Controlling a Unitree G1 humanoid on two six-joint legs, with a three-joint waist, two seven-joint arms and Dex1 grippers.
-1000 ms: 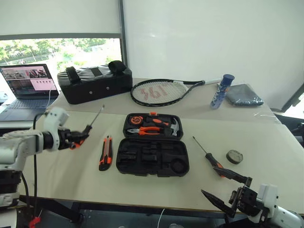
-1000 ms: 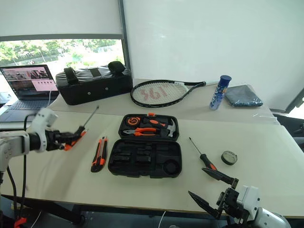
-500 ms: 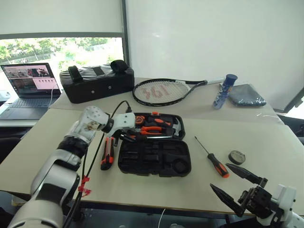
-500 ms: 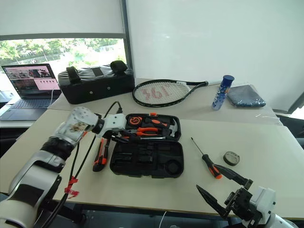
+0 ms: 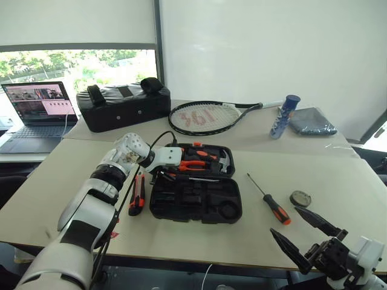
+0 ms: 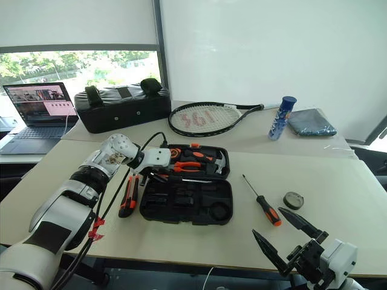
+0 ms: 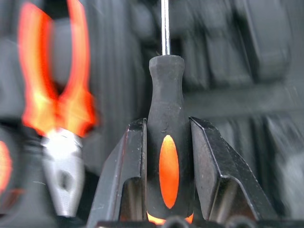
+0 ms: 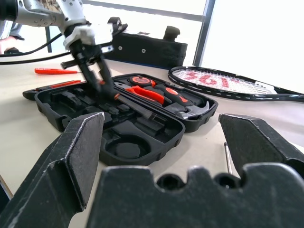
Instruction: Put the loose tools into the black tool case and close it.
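The black tool case (image 5: 181, 212) lies open on the table, with pliers, a hammer and a tape measure in its far half. My left gripper (image 5: 162, 173) hangs over the case's left side, shut on a black-and-orange screwdriver (image 7: 167, 142) whose shaft reaches right across the case. A utility knife (image 5: 137, 195) lies just left of the case. A second screwdriver (image 5: 269, 200) and a dark tape roll (image 5: 300, 198) lie to its right. A slim orange tool (image 8: 54, 71) rests on the table beyond the left arm. My right gripper (image 5: 284, 220) is open at the table's near right edge, holding nothing.
Along the back of the table are a tennis racket (image 5: 205, 116), a black soft bag (image 5: 121, 109), a blue can (image 5: 284, 115) and a grey cloth (image 5: 309, 121). A laptop (image 5: 36, 109) sits at the far left.
My left arm has swung in from the left with the screwdriver and lowered it over the case. In the last half second it barely moved. The right gripper shifted a little to the right, clear of the loose screwdriver's handle.
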